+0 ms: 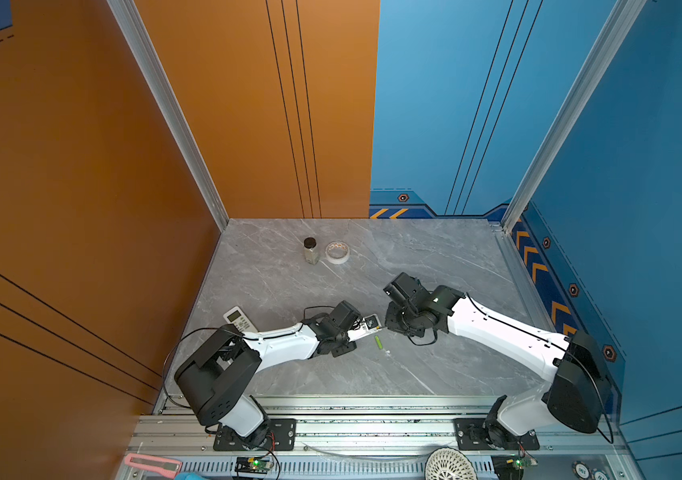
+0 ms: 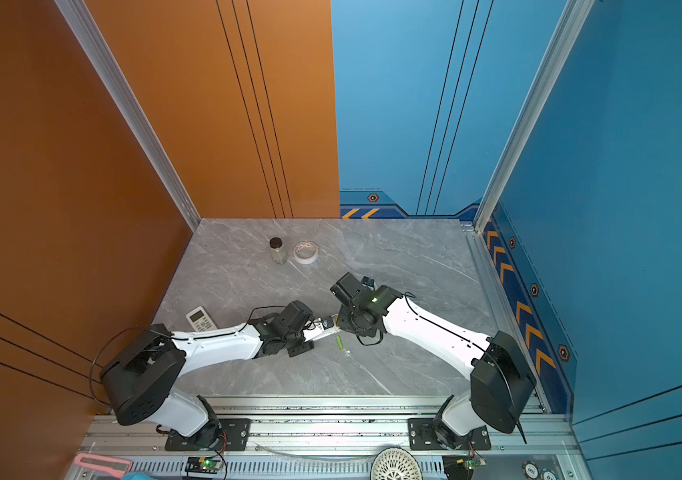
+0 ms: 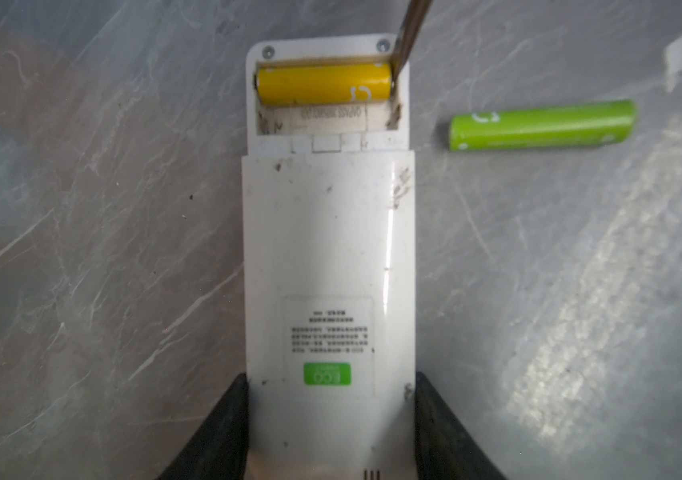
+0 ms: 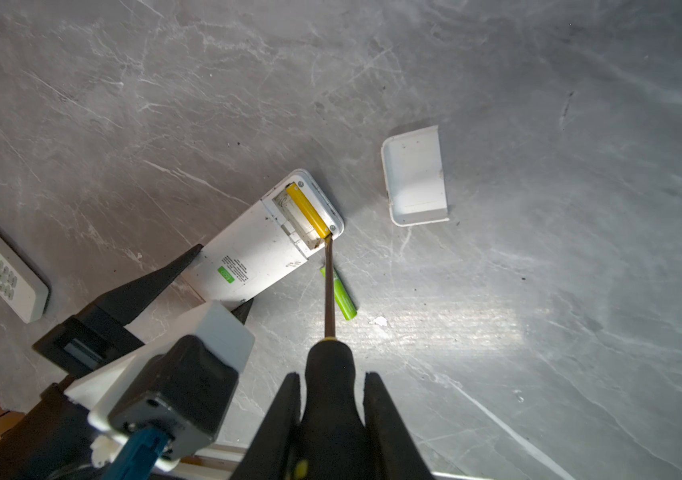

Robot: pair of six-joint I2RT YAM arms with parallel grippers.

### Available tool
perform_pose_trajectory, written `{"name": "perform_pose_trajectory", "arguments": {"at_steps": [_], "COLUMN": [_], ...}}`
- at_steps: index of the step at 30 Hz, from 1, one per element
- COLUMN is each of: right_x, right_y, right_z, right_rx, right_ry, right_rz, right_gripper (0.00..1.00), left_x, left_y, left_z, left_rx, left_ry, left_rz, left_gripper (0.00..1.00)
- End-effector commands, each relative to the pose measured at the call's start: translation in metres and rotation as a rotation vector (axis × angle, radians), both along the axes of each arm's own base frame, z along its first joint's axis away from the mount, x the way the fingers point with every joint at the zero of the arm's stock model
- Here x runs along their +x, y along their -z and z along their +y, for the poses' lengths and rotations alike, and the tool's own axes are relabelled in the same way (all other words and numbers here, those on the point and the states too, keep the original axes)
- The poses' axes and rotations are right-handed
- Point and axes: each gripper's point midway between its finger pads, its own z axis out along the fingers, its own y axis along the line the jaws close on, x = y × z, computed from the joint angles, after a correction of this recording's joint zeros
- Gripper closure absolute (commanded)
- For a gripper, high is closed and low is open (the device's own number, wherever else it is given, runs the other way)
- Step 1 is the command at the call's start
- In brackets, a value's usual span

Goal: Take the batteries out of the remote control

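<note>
One green battery (image 3: 541, 124) lies on the table (image 3: 123, 208) beside the remote (image 3: 329, 257); the yellow battery (image 3: 324, 85) sits in its bay. My left gripper (image 3: 331, 378) clamps the remote, right gripper (image 4: 333, 376) the screwdriver (image 4: 328, 353). Risk: tip slips, flinging the battery away.

The remote (image 3: 327, 232) carries a green sticker (image 3: 327, 373) reading "ECO", seen upside down; the smaller print is too blurred to read.

Marble table (image 1: 435, 257): green battery (image 3: 541, 124), lid (image 4: 415, 176), spare remote (image 4: 6, 273) (perhaps tape (image 1: 337, 252) beyond).
</note>
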Motion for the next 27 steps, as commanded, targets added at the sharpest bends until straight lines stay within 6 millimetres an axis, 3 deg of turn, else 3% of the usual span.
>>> {"name": "perform_pose_trajectory", "arguments": {"at_steps": [1, 13, 18, 27], "right_x": [-0.002, -0.006, -0.004, 0.001], "right_y": [0.029, 0.051, 0.063, 0.049], "right_z": [-0.009, -0.001, 0.003, 0.029], "right_rx": [-0.035, 0.095, 0.264, 0.363], "right_ry": [0.087, 0.114, 0.125, 0.055], "right_rz": [-0.069, -0.398, -0.512, -0.606], "right_gripper": [1.0, 1.0, 1.0, 1.0], "left_x": [-0.033, -0.045, -0.048, -0.052], "left_y": [0.034, 0.037, 0.038, 0.039], "left_z": [0.024, 0.021, 0.02, 0.019], "left_rx": [0.11, 0.102, 0.096, 0.096], "left_ry": [0.036, 0.091, 0.103, 0.122], "left_rz": [0.151, 0.232, 0.251, 0.281], "left_gripper": [0.91, 0.94, 0.94, 0.95]}}
